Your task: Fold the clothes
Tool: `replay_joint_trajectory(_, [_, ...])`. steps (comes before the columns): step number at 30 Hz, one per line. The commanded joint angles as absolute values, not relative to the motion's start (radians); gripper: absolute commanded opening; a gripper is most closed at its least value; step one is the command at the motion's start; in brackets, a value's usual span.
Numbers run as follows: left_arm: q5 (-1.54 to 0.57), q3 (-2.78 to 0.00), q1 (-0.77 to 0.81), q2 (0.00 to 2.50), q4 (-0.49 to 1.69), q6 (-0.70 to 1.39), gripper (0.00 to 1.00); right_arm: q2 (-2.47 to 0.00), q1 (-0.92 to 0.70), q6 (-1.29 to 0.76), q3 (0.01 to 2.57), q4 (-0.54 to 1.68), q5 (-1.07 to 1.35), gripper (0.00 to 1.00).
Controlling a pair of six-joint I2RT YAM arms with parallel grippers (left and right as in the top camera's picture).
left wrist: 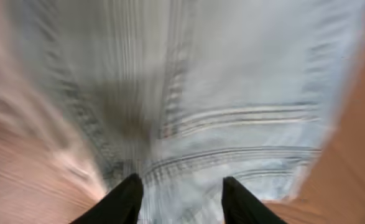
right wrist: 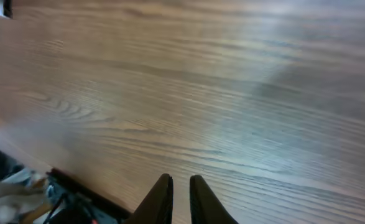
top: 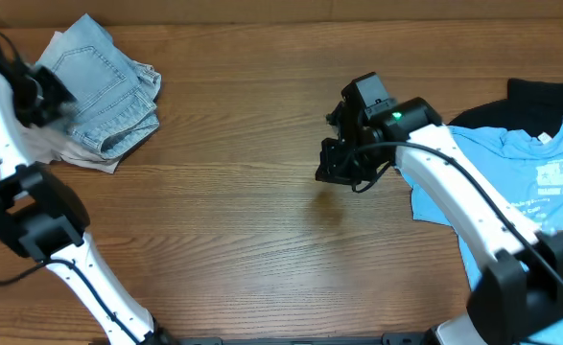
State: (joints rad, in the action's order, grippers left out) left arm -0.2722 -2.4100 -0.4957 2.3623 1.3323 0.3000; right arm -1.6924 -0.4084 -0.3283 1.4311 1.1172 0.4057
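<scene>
The faded light-blue denim shorts (top: 104,86) lie folded in a bundle at the table's far left, on top of a beige garment (top: 56,146). My left gripper (top: 49,91) hovers at the bundle's left edge. In the left wrist view the denim (left wrist: 232,93) is motion-blurred and fills the middle of the frame, and the left gripper's fingers (left wrist: 181,190) are open with nothing between them. My right gripper (top: 339,165) is over bare wood at mid-table. In the right wrist view its fingers (right wrist: 181,186) are nearly together and empty.
A sky-blue printed T-shirt (top: 526,182) lies spread at the right edge under my right arm, with a black garment (top: 540,99) behind it. The wooden table (top: 243,211) is bare between the two piles. The table's front edge and cables (right wrist: 58,193) show in the right wrist view.
</scene>
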Motion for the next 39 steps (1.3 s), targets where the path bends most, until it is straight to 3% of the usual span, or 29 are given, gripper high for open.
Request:
replay_joint_trajectory(1, [-0.282, -2.642, -0.467, 2.109, 1.395, 0.178, 0.49, -1.536, -0.398, -0.310, 1.474, 1.113, 0.281, 0.13])
replay_joint_trajectory(6, [-0.281, -2.743, -0.393, 1.896, 1.491, 0.009, 0.54, -1.362, -0.397, -0.309, 1.502, 1.097, 0.167, 0.14])
replay_joint_trajectory(11, [-0.282, -2.745, -0.268, 1.710, 1.608, -0.107, 0.62, -1.164, -0.397, -0.309, 1.502, 1.073, 0.088, 0.27])
replay_joint_trajectory(12, [-0.282, -2.745, -0.242, 1.686, 1.633, -0.109, 0.64, -1.123, -0.397, -0.308, 1.502, 1.074, 0.068, 0.33])
replay_joint_trajectory(13, [-0.282, -2.745, -0.220, 1.670, 1.655, -0.108, 0.86, -1.088, -0.397, -0.306, 1.502, 1.074, 0.051, 0.48])
replay_joint_trajectory(14, [-0.282, -2.745, -0.194, 1.654, 1.684, -0.108, 1.00, -1.050, -0.397, -0.306, 1.501, 1.074, 0.027, 0.71])
replay_joint_trajectory(15, [-0.281, -2.740, -0.162, 1.636, 1.689, -0.108, 1.00, -0.988, -0.397, -0.306, 1.501, 1.074, -0.012, 1.00])
replay_joint_trajectory(23, [-0.281, -2.739, -0.143, 1.625, 1.689, -0.109, 1.00, -0.835, -0.397, -0.307, 1.501, 1.076, -0.028, 1.00])
replay_joint_trajectory(39, [-0.281, -2.739, -0.144, 1.633, 1.689, -0.109, 1.00, -0.833, -0.397, -0.270, 1.491, 1.158, -0.126, 1.00])
